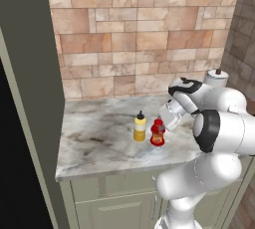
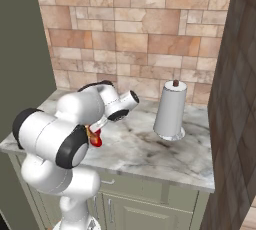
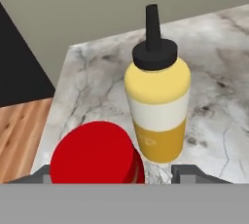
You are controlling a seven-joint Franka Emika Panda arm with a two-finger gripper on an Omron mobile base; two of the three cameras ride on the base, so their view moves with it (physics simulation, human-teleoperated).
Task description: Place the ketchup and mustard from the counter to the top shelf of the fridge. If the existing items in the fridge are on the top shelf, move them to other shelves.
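Observation:
The ketchup (image 1: 158, 132) (image 2: 95, 139), a squat red bottle, stands upright on the marbled counter (image 1: 99, 138) near its front edge. The mustard (image 1: 140, 128) (image 3: 156, 106), yellow with a black nozzle, stands just left of it, close but apart. My gripper (image 1: 161, 125) (image 3: 116, 172) reaches in from the right at ketchup height. Its fingertips (image 3: 188, 172) stand on either side of the ketchup's red cap (image 3: 92, 152), and a gap shows on the right side. The bottle rests on the counter. The fridge's top shelf, the other shelves and the existing items are out of view.
A white paper towel roll (image 2: 171, 111) stands at the back right of the counter. A tall grey-green panel (image 1: 30, 73) rises at the counter's left end, with black (image 1: 15, 183) beside it. A brick wall (image 2: 235, 99) closes the right side. Tiled wall behind.

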